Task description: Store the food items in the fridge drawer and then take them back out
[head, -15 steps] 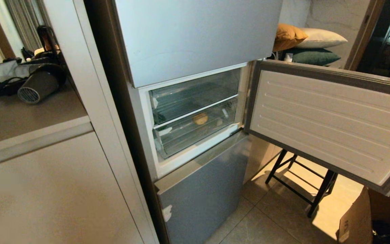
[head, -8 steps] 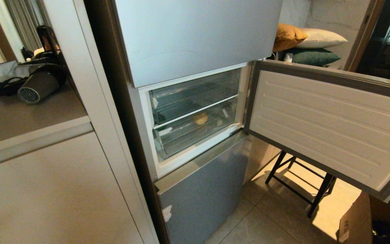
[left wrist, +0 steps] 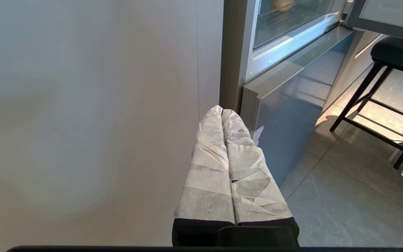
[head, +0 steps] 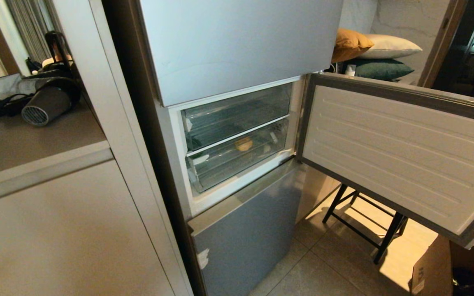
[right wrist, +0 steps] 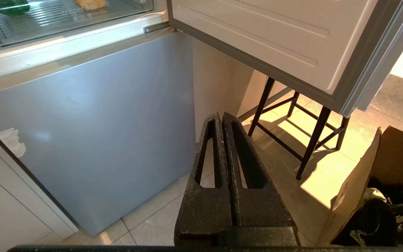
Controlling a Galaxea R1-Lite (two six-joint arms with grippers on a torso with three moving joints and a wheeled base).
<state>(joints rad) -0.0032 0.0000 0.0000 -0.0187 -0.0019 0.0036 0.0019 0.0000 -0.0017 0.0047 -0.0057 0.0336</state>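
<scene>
I have the tan-brown oval potato (head: 243,144) lying on the ribbed floor of the transparent plastic fridge drawer (head: 237,158), the lower of two clear bins in the open middle compartment of the silver-grey fridge (head: 241,41). In my right wrist view the glossy dark-green bell pepper (right wrist: 12,6) sits in the same bin, well apart from the potato. The upper clear bin (head: 237,115) shows nothing inside that I can make out.

I judge the storing half done and the taking-out ahead. To do it well I should slide the drawer out by its front lip first, then come in from above rather than reach through the narrow gap under the bin above.

My left gripper (left wrist: 221,111), fingers wrapped in white tape, hangs low beside the pale cabinet panel (left wrist: 82,105), pressed together and empty. My right gripper (right wrist: 221,117), black, is likewise closed on nothing, under the white-lined open fridge door (head: 393,144) near the black stool (right wrist: 292,133).
</scene>
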